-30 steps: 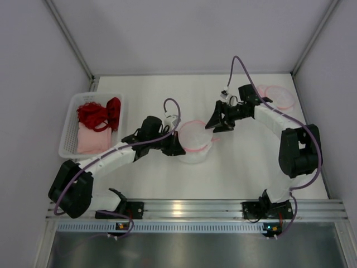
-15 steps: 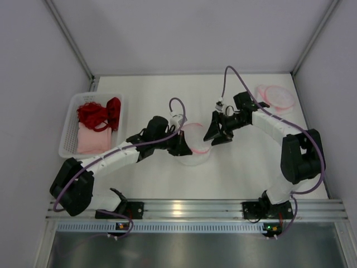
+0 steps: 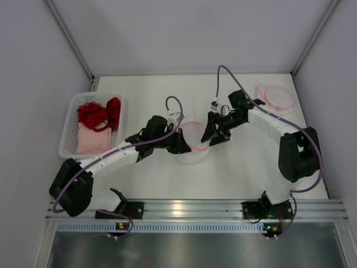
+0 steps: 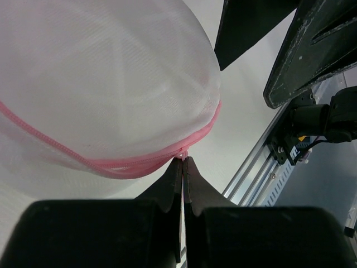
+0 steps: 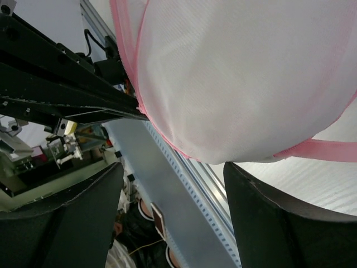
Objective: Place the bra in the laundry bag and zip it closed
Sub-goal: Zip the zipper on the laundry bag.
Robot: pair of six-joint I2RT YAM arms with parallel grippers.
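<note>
Claws meet at the middle of the white table (image 3: 240, 167) in the top view. The left claw (image 3: 179, 146) touches the left edge of the round white mesh laundry bag with a pink zip (image 3: 194, 152), and the right claw (image 3: 213, 137) sits just beside its right edge. The red lacy bra (image 3: 97, 113) lies well apart in the white plastic basket (image 3: 66, 134) on the left, not yet in the bag, so I think the bag must be opened first. From the left wrist, the left claw (image 4: 183, 163) is pinched tight on the small pink zip tab (image 4: 182, 154), likely so it can pull the zip along the bag (image 4: 106, 78). From the right wrist, the right claw (image 5: 173, 170) is spread wide with nothing in it, and the bag (image 5: 240, 72) bulges just above it; it looks ready to hold the bag steady.
</note>
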